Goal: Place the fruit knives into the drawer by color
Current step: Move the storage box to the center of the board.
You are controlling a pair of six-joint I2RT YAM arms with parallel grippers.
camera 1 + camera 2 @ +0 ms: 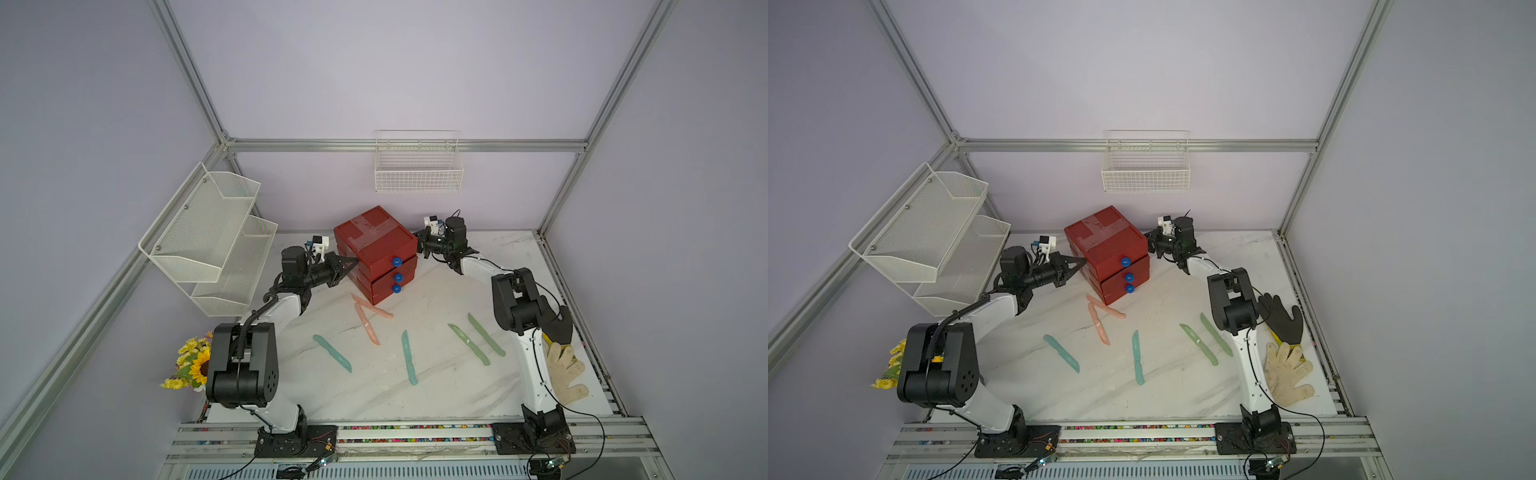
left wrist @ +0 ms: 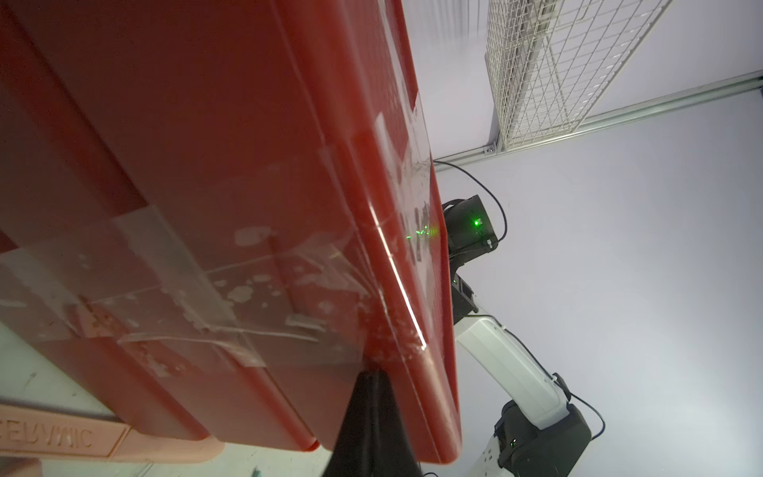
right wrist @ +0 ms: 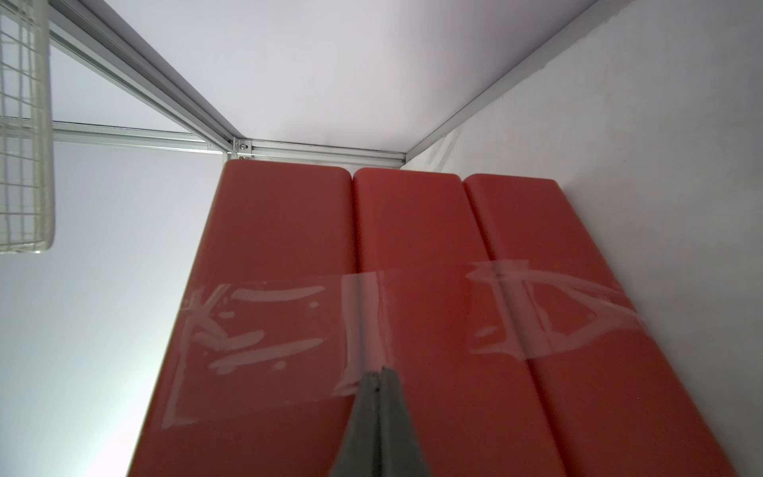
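Left wrist: gripper (image 2: 373,378) at drawer (image 2: 198,157) edge

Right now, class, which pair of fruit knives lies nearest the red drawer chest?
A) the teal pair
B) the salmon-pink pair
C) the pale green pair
B: the salmon-pink knives lie just in front of the red drawer chest, their near ends close together, while the teal knives and the pale green knives lie farther from it.
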